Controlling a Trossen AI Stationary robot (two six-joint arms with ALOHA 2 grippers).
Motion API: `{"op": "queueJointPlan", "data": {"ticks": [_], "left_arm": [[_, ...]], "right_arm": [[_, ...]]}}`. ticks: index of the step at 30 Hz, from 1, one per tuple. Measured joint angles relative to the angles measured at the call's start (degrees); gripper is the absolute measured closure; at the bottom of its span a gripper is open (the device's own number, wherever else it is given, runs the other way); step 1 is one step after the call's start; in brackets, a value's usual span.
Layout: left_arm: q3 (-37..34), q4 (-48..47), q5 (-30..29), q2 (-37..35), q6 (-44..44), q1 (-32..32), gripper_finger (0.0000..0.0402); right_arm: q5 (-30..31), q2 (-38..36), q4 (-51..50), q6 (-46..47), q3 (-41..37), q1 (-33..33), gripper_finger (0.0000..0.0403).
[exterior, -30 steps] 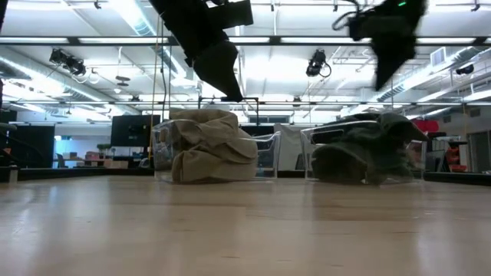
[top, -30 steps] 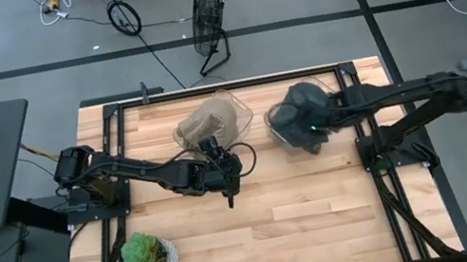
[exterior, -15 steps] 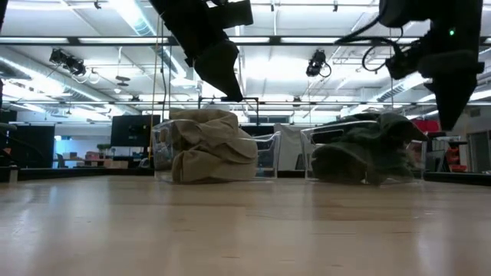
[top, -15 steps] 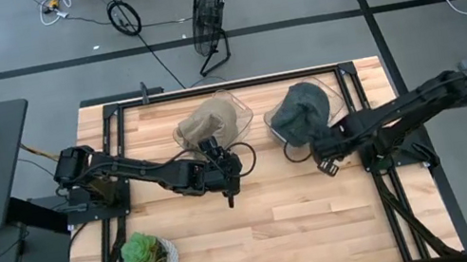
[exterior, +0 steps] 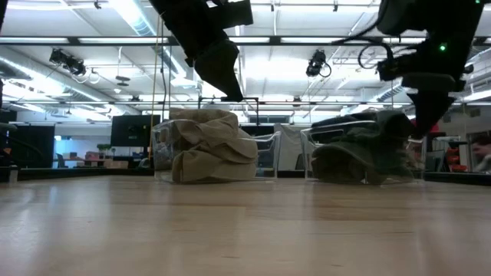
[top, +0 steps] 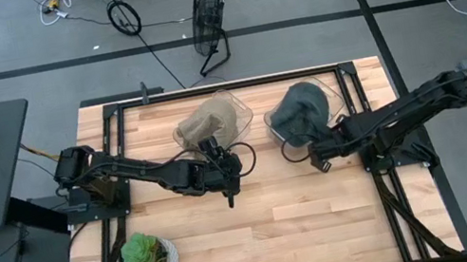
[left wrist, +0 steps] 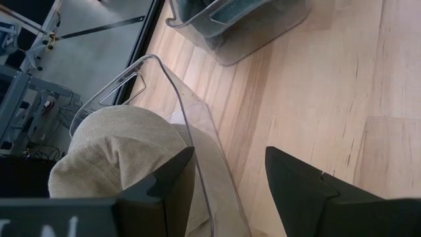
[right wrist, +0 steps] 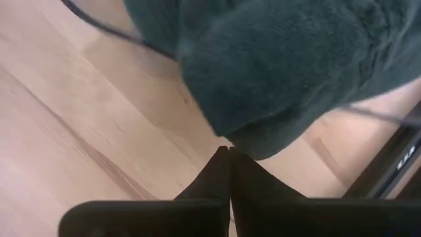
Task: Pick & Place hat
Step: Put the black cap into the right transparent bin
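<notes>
We find the dark green hat (top: 299,110) lying in its clear bin (top: 335,86), the right gripper (top: 323,161) empty with fingers pressed together just beside it; the left gripper (top: 231,192) hangs spread near the tan hat (top: 209,119); we advise parting the right fingers before reaching down.

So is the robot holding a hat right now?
No. The left gripper is open and empty by the tan hat; the right gripper is shut, empty, beside the green hat.

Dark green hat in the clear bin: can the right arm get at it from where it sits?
Probably yes. The right gripper, fingers shut, hangs just beside the bin, and the green hat lies uncovered on top. It would need to open first.
</notes>
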Motion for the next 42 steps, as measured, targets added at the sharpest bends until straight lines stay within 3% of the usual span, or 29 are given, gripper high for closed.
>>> {"op": "queueJointPlan", "data": {"ticks": [6, 18, 21, 25, 32, 37, 39, 42], "left_arm": [[0.00, 0.00, 0.00, 0.00, 0.00, 0.00, 0.0212], [0.00, 0.52, 0.00, 0.00, 0.04, 0.00, 0.0212], [0.00, 0.51, 0.00, 0.02, 0.08, 0.00, 0.0212], [0.00, 0.45, 0.02, 0.02, 0.08, 0.00, 0.0212], [0.00, 0.41, 0.02, 0.02, 0.13, 0.00, 0.0212], [0.00, 0.39, 0.04, 0.02, 0.20, 0.00, 0.0212], [0.00, 0.39, 0.04, 0.02, 0.20, 0.00, 0.0212], [0.00, 0.39, 0.04, 0.02, 0.14, 0.00, 0.0212]], "right_arm": [[7.03, -0.02, -0.07, -4.10, 3.51, -0.04, 0.0401], [11.86, 0.43, 3.76, -10.01, 3.83, -4.06, 0.0401], [9.25, 1.41, 6.06, -10.98, 3.83, -5.38, 0.0401], [-0.76, 3.27, 7.39, -11.04, 3.83, -6.00, 0.0401], [-3.05, 2.20, 9.53, -13.16, 4.06, -4.55, 0.0401], [-2.82, 0.08, 9.40, -17.71, 9.48, -3.36, 0.0402], [-0.49, -0.46, 8.80, -19.99, 12.48, -2.83, 0.0402], [10.90, -1.20, 6.05, -22.18, 15.59, -2.44, 0.0402]]}}
